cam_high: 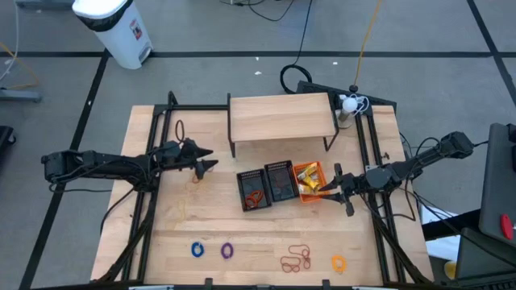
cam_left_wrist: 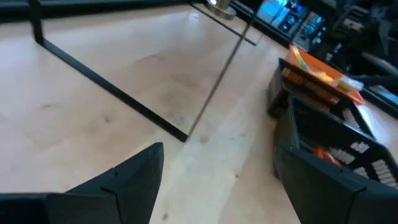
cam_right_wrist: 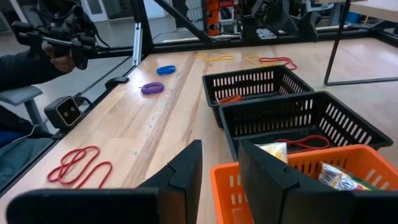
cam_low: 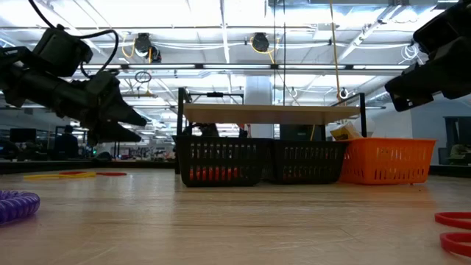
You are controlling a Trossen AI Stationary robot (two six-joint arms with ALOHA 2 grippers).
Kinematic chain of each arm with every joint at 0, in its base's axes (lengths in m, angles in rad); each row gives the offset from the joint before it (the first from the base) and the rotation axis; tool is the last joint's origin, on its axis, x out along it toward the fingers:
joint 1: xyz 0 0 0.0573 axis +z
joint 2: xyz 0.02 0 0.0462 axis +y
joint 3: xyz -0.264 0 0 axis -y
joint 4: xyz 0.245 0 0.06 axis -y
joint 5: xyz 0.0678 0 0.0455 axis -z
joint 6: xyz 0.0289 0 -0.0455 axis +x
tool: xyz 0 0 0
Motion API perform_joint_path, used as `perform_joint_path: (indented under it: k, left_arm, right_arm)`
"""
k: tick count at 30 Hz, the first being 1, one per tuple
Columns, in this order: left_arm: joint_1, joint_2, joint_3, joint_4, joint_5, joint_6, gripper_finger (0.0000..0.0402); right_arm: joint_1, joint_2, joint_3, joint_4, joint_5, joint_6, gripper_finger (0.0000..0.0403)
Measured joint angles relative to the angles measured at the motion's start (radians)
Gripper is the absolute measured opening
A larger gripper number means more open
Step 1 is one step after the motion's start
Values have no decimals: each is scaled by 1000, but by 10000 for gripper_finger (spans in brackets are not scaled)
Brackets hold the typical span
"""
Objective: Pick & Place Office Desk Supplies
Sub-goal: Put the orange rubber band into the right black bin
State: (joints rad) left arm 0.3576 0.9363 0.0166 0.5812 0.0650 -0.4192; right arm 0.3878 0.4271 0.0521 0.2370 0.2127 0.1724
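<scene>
Red elastic loops (cam_right_wrist: 79, 167) lie well apart from right pincer (cam_right_wrist: 219, 167).

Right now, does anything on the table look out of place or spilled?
Nothing looks spilled or damaged. The three baskets stand upright in a row. Loose supplies lie on the bare wood outside them: a blue ring, a purple ring, red elastic loops and a yellow ring near the front edge.

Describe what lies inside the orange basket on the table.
The orange basket holds yellow packets, some printed. The right gripper hangs over its edge and covers part of the contents, so anything beneath it or under the packets cannot be seen.
</scene>
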Motion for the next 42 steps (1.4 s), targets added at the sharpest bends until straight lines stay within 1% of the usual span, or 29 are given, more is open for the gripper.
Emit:
perform_joint_path:
  k: [3,9,11,14,18,21,24,27,30,33,36,40,41,42]
  left_arm:
    - [0,0,0,-4,12,36,306]
    - [0,0,0,-13,5,21,306]
    - [0,0,0,-19,-45,18,306]
    - [0,0,0,-14,-112,62,306]
    - [0,0,0,-16,-153,136,306]
    - [0,0,0,-7,-144,166,306]
    - [0,0,0,-11,-90,149,301]
    - [0,0,0,-7,-36,111,285]
    - [0,0,0,-9,8,109,254]
    - [0,0,0,-10,11,102,207]
    - [0,0,0,-25,13,97,141]
    - [0,0,0,-24,15,73,32]
    - [-2,0,0,-8,20,77,16]
    - [-6,0,0,22,21,85,12]
  right_arm:
    - [0,0,0,24,0,-2,93]
    - [0,0,0,42,0,-9,93]
    - [0,0,0,42,0,-9,93]
    - [0,0,0,42,0,-9,93]
    - [0,0,0,42,0,-10,93]
    - [0,0,0,42,0,-14,93]
    - [0,0,0,43,0,-20,93]
    - [0,0,0,43,0,-20,93]
    - [0,0,0,43,0,-21,93]
    - [0,0,0,43,0,-20,93]
    - [0,0,0,52,0,-21,93]
    - [0,0,0,62,0,-21,93]
    - [0,0,0,66,0,-24,93]
    - [0,0,0,69,0,-28,93]
